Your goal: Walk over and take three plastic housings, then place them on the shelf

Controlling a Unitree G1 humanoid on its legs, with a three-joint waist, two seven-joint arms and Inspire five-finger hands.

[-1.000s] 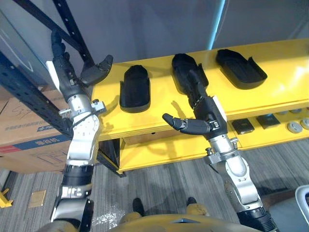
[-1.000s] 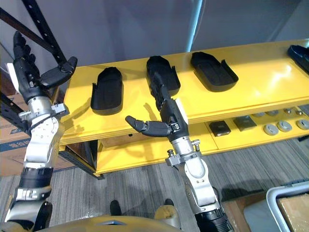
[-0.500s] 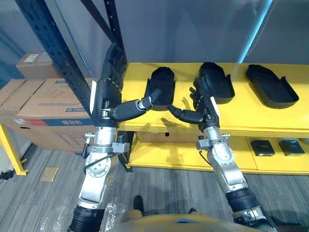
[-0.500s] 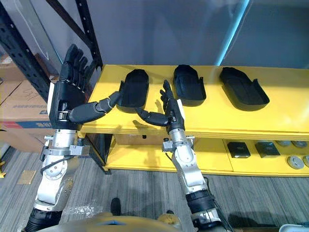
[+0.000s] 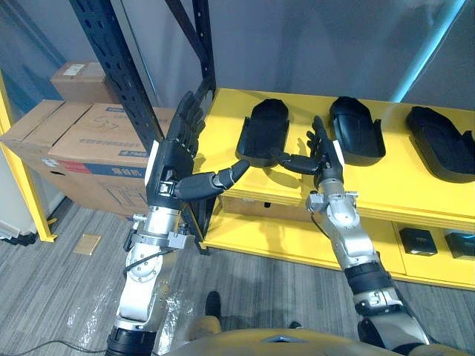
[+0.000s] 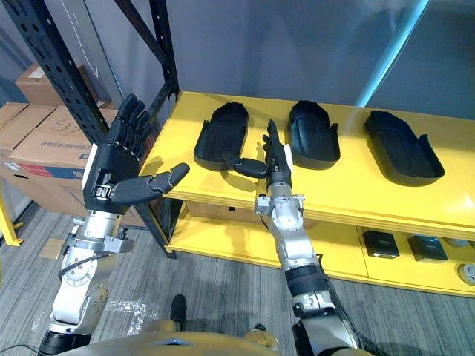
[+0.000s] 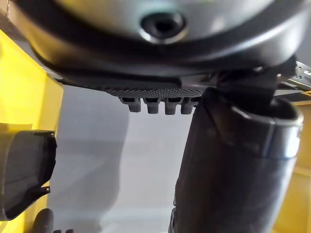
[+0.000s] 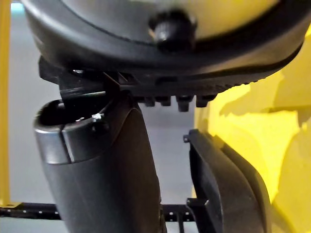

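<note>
- Three black plastic housings (image 5: 263, 132) lie on the yellow shelf board (image 5: 401, 185).
- Right hand (image 5: 324, 158) has left the middle one; left hand (image 5: 174, 159) clear too; all fingers straight, empty.
- Placing seems done.

Bright, even overhead light, faint sheen on the yellow shelf (image 6: 349, 185)

Three housings (image 6: 313, 133) side by side on shelf (image 6: 349, 187), boxes (image 5: 85, 144) left
</note>
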